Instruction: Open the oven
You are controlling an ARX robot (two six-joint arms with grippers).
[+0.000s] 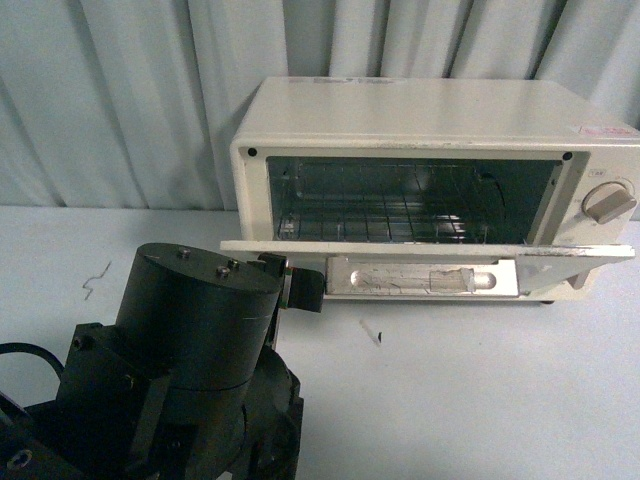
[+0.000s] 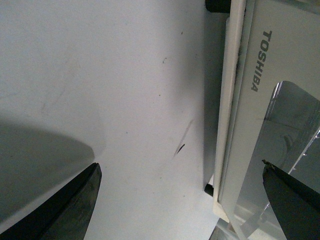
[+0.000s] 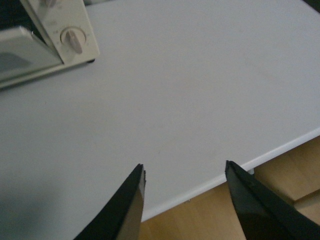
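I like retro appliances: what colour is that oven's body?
Cream-white. The oven shows best in the front view.

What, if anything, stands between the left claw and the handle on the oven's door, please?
Nothing visible does. The open left claw sits right at the lowered door of the oven, with one finger by the metallic handle and no other object between them.

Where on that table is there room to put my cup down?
Bare table in front of the open oven door, right of the left arm; also left of the oven, by the curtain. Crowded at the door's left corner.
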